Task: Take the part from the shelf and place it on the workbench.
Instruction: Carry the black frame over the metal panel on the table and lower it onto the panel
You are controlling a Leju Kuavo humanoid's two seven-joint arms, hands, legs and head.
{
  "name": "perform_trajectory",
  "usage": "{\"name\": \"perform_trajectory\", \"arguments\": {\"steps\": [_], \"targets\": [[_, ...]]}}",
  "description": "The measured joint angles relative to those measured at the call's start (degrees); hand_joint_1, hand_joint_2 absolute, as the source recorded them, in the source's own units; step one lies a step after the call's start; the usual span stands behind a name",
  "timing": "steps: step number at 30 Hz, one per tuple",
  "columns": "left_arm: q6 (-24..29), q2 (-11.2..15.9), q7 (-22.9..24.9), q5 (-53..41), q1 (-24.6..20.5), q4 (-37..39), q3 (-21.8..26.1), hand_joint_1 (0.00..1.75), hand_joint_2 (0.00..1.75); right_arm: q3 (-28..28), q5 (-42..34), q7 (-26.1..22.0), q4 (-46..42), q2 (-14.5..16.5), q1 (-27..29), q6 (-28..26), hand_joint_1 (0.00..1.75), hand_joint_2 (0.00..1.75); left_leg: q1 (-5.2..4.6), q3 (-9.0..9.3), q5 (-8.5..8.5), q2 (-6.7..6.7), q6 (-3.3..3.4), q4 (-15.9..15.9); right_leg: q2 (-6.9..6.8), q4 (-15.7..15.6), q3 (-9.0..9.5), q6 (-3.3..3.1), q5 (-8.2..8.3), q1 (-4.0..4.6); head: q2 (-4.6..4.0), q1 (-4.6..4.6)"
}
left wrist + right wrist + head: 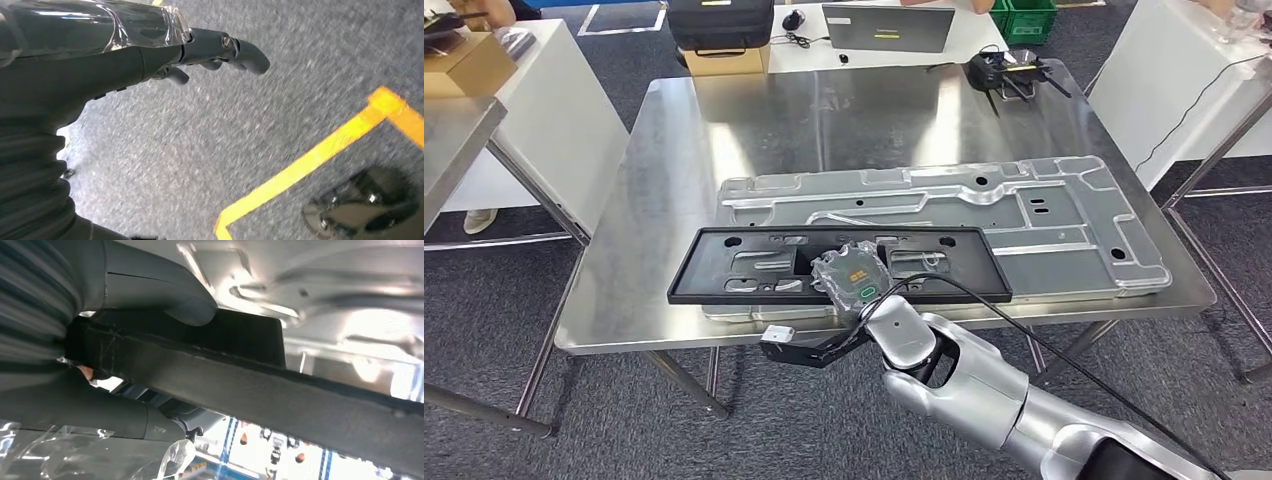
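The long black plastic frame part (839, 266) is held up above the near side of the shiny steel counter (664, 180). It is held partly above a big silver pressed-metal panel (1044, 215) that lies on the same counter. We see our right hand (852, 275), wrapped in clear plastic, sitting on the middle of the black part near its front edge. In the right wrist view, our thick grey thumb (165, 295) is on one side of the black part's edge (280, 395) and the darker fingers (100, 412) are on the other side, so we have hold of it. That view is blurry, so we think the grip is tight, but we cannot be sure.

Our left hand (150, 55) hangs over the grey carpet floor (200, 150) by a yellow tape line (310, 160). Its dark fingers (245, 52) are stretched out and hold nothing.

At the far end of the counter sits a small black tool with cables (1009, 70). Behind the counter, a grey laptop (889, 27) and a black bag (721, 22) sit on a white table (964, 40).
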Motion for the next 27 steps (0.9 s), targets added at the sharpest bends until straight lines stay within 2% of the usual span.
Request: {"name": "perform_trajectory", "arguments": {"steps": [1,3,4,5,6,8,9,10,11,12,13,15,16,17,19,20,21,22,23,24,25,26,27], "targets": [[-0.01,-0.02,-0.01,-0.02,-0.07,0.00,-0.10,0.00,1.75,0.00,0.01,-0.01,-0.01,0.00,-0.13,0.00,1.75,1.75,0.16,0.52,-0.15,-0.04,0.04,-0.30,-0.01,2.69,-1.47,0.30,-1.01,-0.06,0.00,0.00],[-0.03,-0.12,-0.03,-0.05,-0.19,0.00,-0.32,0.00,1.75,0.00,0.01,0.00,0.01,-0.04,-0.14,0.01,1.75,1.75,0.29,1.18,-0.71,-0.14,0.16,-0.39,-0.02,9.79,-6.11,0.83,-3.45,-0.19,0.01,0.03],[-0.04,-0.17,-0.04,-0.07,-0.13,0.00,-0.40,0.00,1.75,0.00,0.00,0.01,0.02,-0.10,0.08,0.01,1.75,1.75,0.41,1.55,-1.08,-0.22,0.05,-0.38,-0.02,12.42,-8.28,1.02,-4.03,-0.31,0.01,0.04],[-0.03,-0.22,-0.05,-0.08,-0.01,0.00,-0.45,0.00,1.75,0.00,0.00,0.01,0.03,-0.16,0.33,0.01,1.75,1.75,0.56,2.01,-1.49,-0.31,-0.13,-0.36,-0.03,13.26,-9.60,1.19,-3.58,-0.43,0.01,0.05],[-0.03,-0.22,-0.07,-0.08,0.11,0.00,-0.49,0.00,1.75,0.00,-0.01,0.01,0.03,-0.21,0.51,0.01,1.75,1.75,0.75,2.56,-1.94,-0.41,-0.38,-0.32,-0.03,11.93,-9.85,1.40,-1.80,-0.59,0.01,0.07],[-0.03,-0.22,-0.08,-0.09,0.18,0.00,-0.56,0.00,1.75,0.00,0.00,0.01,0.04,-0.30,0.59,0.02,1.75,1.75,1.10,3.71,-2.99,-0.57,-1.08,-0.18,0.00,4.59,-7.76,1.92,3.83,-1.05,0.01,0.13],[-0.02,-0.21,-0.08,-0.08,0.12,0.00,-0.58,0.00,1.75,0.00,0.01,0.01,0.04,-0.34,0.53,0.02,1.75,1.75,1.17,4.09,-3.50,-0.67,-1.49,-0.01,0.03,0.94,-6.55,1.96,5.28,-1.16,0.00,0.18],[0.00,-0.20,-0.08,-0.08,0.05,0.00,-0.60,0.00,1.75,0.00,0.01,0.01,0.04,-0.35,0.50,0.03,1.75,1.75,1.16,4.22,-3.96,-0.73,-1.90,0.12,0.04,-1.35,-5.73,1.67,6.08,-1.17,0.00,0.23],[0.02,-0.19,-0.08,-0.08,0.02,0.00,-0.61,0.00,1.75,-0.01,0.01,0.01,0.05,-0.37,0.53,0.03,1.75,1.75,1.08,4.28,-4.31,-0.76,-2.28,0.26,0.06,-2.33,-5.43,1.14,5.91,-1.08,0.00,0.26],[0.06,-0.18,-0.08,-0.08,0.00,0.00,-0.62,0.00,1.75,-0.01,0.00,0.01,0.05,-0.40,0.56,0.03,1.75,1.75,1.03,4.34,-4.53,-0.79,-2.55,0.34,0.02,-2.51,-5.40,0.44,5.37,-0.92,0.00,0.30],[0.08,-0.16,-0.08,-0.09,0.02,0.00,-0.63,0.00,1.75,-0.02,0.00,0.01,0.05,-0.41,0.62,0.03,1.75,1.75,1.05,4.46,-4.80,-0.77,-2.77,0.29,0.01,-2.39,-5.30,-0.20,5.55,-0.94,0.01,0.30],[0.13,-0.12,-0.08,-0.11,0.01,0.00,-0.64,0.00,1.75,-0.03,0.01,0.02,0.05,-0.45,0.57,0.02,1.75,1.75,1.19,4.27,-5.33,-0.59,-3.12,1.34,0.00,-2.42,-4.77,-0.95,5.28,-1.03,0.01,0.25],[0.13,-0.10,-0.08,-0.13,-0.06,0.00,-0.66,0.00,1.75,-0.04,0.02,0.02,0.04,-0.44,0.46,0.01,1.75,1.75,1.26,2.98,-6.04,-0.43,-3.39,3.86,0.00,-2.43,-4.37,-1.23,5.06,-1.07,0.01,0.18],[0.13,-0.09,-0.08,-0.13,-0.10,0.00,-0.67,0.00,1.75,-0.04,0.03,0.03,0.04,-0.44,0.39,0.01,1.75,1.75,1.30,0.76,-7.15,-0.27,-3.67,7.74,0.00,-2.43,-4.00,-1.42,4.73,-0.99,0.01,0.12],[0.12,-0.09,-0.08,-0.11,-0.07,0.00,-0.69,0.00,1.75,-0.03,0.03,0.03,0.05,-0.45,0.48,0.01,1.75,1.75,1.25,-4.90,-10.01,-0.11,-3.95,16.45,0.03,-2.42,-3.23,-1.67,3.94,-0.69,0.01,0.04],[0.12,-0.09,-0.08,-0.10,0.00,0.00,-0.69,0.00,1.75,-0.03,0.03,0.03,0.05,-0.46,0.63,0.02,1.75,1.75,1.16,-6.96,-10.86,-0.10,-3.83,18.76,0.06,-2.42,-2.78,-1.73,3.53,-0.51,0.01,0.03],[0.12,-0.09,-0.08,-0.10,0.03,0.00,-0.69,0.00,1.75,-0.02,0.03,0.03,0.05,-0.48,0.76,0.02,1.75,1.75,0.98,-8.01,-10.61,-0.09,-3.50,18.88,0.08,-2.42,-2.20,-1.79,3.07,-0.29,0.01,0.03],[0.12,-0.09,-0.08,-0.10,0.04,0.00,-0.69,0.00,1.75,-0.02,0.02,0.03,0.05,-0.48,0.81,0.02,1.75,1.75,0.72,-8.07,-9.22,-0.09,-3.01,17.08,0.10,-2.43,-1.52,-1.86,2.58,-0.07,0.01,0.03],[0.12,-0.09,-0.08,-0.10,0.03,0.00,-0.69,0.00,1.75,-0.02,0.02,0.03,0.05,-0.47,0.78,0.02,1.75,1.75,0.36,-7.25,-6.58,-0.10,-2.31,13.47,0.10,-2.46,-0.73,-1.92,2.03,0.16,0.01,0.03],[0.12,-0.07,-0.08,-0.11,0.06,0.01,-0.70,0.00,1.75,-0.02,0.02,0.03,0.06,-0.48,0.69,0.02,1.75,1.75,-0.14,-6.10,-3.17,-0.12,-1.39,9.06,0.09,-2.52,0.01,-1.95,1.48,0.29,0.01,0.04],[0.12,-0.06,-0.08,-0.10,0.08,0.02,-0.71,0.00,1.75,-0.02,0.02,0.03,0.07,-0.48,0.58,0.02,1.75,1.75,-0.64,-5.06,-0.78,-0.14,-0.61,5.47,0.13,-2.64,0.63,-1.88,1.01,0.41,0.01,0.07],[0.14,-0.05,-0.07,-0.12,0.10,0.03,-0.72,0.00,1.75,-0.03,0.02,0.03,0.07,-0.49,0.47,0.03,1.75,1.75,-1.06,-4.17,0.87,-0.15,0.01,2.86,0.17,-2.78,1.04,-1.71,0.60,0.44,0.01,0.08],[0.16,-0.04,-0.02,-0.14,0.09,0.04,-0.73,0.00,1.75,-0.03,0.02,0.03,0.08,-0.50,0.44,0.03,1.75,1.75,-1.35,-3.73,1.43,-0.16,0.38,1.62,0.21,-2.75,1.28,-1.52,0.40,0.42,0.01,0.11]]}}
